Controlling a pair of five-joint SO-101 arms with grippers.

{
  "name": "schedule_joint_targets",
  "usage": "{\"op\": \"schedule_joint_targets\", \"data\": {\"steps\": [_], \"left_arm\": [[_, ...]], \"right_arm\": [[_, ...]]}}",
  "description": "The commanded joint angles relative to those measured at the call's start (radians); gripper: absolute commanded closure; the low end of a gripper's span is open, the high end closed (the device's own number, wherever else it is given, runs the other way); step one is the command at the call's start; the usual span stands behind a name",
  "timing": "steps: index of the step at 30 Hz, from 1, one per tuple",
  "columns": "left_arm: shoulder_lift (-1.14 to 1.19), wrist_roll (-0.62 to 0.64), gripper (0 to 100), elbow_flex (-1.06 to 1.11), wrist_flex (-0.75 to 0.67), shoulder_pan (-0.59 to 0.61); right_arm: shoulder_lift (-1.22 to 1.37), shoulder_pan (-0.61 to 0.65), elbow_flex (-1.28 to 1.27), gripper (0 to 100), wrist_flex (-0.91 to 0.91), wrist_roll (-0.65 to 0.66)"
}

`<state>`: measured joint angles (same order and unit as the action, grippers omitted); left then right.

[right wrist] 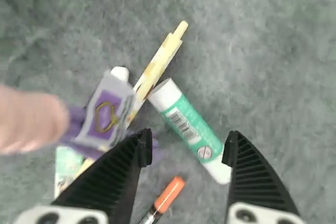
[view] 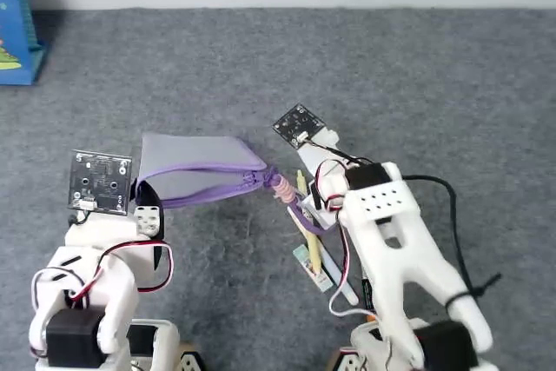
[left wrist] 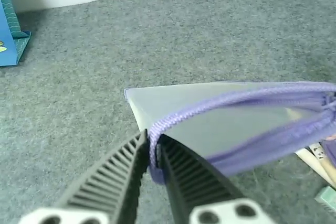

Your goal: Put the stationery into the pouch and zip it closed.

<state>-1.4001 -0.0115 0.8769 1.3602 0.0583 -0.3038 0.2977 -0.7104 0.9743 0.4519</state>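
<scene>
A grey pouch with a purple zipper hangs left of centre, its mouth parted. My left gripper is shut on the zipper edge at the pouch's left end, the fingers pinching the purple band. A pink zipper pull and a purple tag hang at the right end. My right gripper stands open above a white glue stick with a green label. Beside it lie a yellow pencil, an orange-tipped pen and a green item.
A blue box stands at the far left edge by the wall. Grey carpet covers the table, open behind and to the right of the arms. The right arm's body covers part of the stationery pile.
</scene>
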Motion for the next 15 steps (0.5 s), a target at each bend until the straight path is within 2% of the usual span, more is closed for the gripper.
{"op": "schedule_joint_targets", "data": {"steps": [1,9,12,15], "left_arm": [[0.008,0.011,99,-0.013,-0.006,0.006],[0.008,0.011,99,-0.013,-0.005,0.006],[0.008,0.011,99,-0.012,-0.005,0.006],[0.008,0.011,99,-0.012,-0.005,0.006]], "right_arm": [[0.051,-0.004,0.012,77.2,-0.071,0.017],[0.209,-0.019,0.044,77.8,-0.105,0.087],[0.274,-0.065,0.1,85.2,-0.105,0.106],[0.351,-0.09,0.15,96.9,-0.107,0.155]]}}
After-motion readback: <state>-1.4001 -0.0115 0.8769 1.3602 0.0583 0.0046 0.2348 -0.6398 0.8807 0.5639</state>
